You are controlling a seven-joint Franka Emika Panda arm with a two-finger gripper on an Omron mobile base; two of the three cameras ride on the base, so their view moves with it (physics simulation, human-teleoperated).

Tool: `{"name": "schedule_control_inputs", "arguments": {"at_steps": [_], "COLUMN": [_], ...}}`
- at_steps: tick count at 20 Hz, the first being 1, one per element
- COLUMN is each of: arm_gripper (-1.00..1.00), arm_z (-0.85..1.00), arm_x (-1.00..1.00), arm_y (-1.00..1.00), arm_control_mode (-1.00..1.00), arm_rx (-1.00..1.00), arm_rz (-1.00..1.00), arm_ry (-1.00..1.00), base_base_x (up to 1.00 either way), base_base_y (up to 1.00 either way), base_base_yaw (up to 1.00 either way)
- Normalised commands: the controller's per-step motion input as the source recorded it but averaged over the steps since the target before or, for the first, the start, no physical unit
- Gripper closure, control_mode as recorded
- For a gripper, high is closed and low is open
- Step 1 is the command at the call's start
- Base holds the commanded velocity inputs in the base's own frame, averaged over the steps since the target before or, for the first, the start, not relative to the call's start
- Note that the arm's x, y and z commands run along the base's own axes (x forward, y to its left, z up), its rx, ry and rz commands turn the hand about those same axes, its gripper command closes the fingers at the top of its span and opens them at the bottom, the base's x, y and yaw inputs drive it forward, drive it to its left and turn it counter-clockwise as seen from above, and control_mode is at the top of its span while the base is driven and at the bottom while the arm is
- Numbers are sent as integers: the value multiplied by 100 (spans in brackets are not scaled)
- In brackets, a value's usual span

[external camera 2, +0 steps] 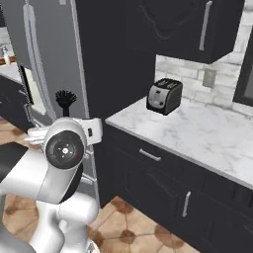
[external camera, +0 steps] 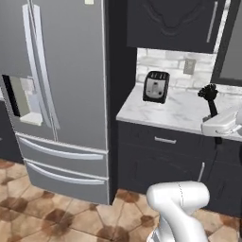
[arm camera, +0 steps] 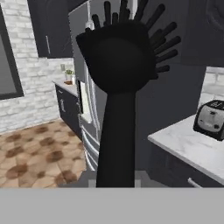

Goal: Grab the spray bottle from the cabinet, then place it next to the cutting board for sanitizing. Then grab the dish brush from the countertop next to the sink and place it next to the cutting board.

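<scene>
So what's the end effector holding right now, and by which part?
The dish brush, held low on its handle, bristles pointing away from the end effector.

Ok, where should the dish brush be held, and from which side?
By the long thin handle, low down, coming from the side, across the handle. The dish brush stands upright across the claw, and its splayed tuft at the far tip is probably too soft to clamp.

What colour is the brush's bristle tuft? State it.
Black, like the rest of the brush; clearest in the hand view.
</scene>
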Motion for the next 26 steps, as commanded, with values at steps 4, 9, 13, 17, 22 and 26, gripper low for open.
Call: {"name": "schedule_control_inputs", "arguments": {"at_steps": [4,9,13,17,22,26], "arm_gripper": [100,100,100,100,100,100], "arm_z": [0,0,0,0,0,0], "arm_x": [0,0,0,0,0,0], "arm_y": [0,0,0,0,0,0], "arm_control_mode": [100,100,100,100,100,100], "arm_rx": [0,0,0,0,0,0], "arm_rz": [0,0,0,0,0,0], "arm_ry": [0,0,0,0,0,0], "base_base_x": [100,85,74,73,79,82], "base_base_y": [100,100,100,100,100,100], "base_base_yaw": [0,0,0,0,0,0]}}
